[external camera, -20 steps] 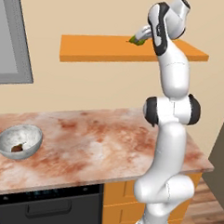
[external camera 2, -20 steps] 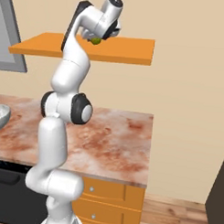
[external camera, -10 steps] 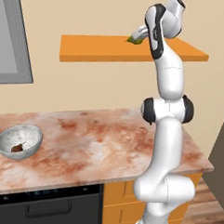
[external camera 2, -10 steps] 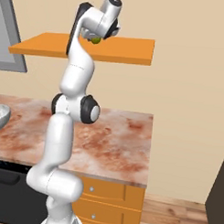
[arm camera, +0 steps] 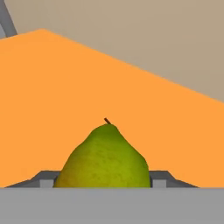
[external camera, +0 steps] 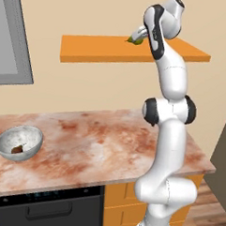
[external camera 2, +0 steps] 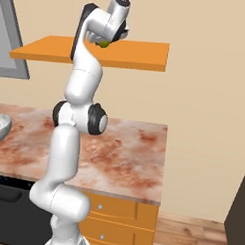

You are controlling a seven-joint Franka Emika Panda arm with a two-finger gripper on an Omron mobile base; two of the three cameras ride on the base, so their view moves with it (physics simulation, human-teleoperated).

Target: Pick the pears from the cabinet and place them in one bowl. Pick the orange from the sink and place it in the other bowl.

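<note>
Landmark: the cabinet (external camera: 104, 47), a flat orange slab on the wall above the counter.

Nearest, hand view: yellow-green pear (arm camera: 104, 158), stem pointing up, sits between the two finger tips (arm camera: 47, 180), one at each flank, touching or very close. Gripper (arm camera: 103, 183) looks closed on the pear; the pear lies against the cabinet's top face, so lift-off cannot be told.

Left base view: arm reaches up to the cabinet; the pear shows as a small green shape at the hand, over the slab's middle-right. Right base view: the same green spot under the hand, toward the cabinet's back edge.

Below the cabinet: marbled counter (external camera: 99, 147). At its left end, well apart from the cabinet, the speckled grey bowl (external camera: 19, 142) holds the brown pear (external camera: 17, 149).
</note>
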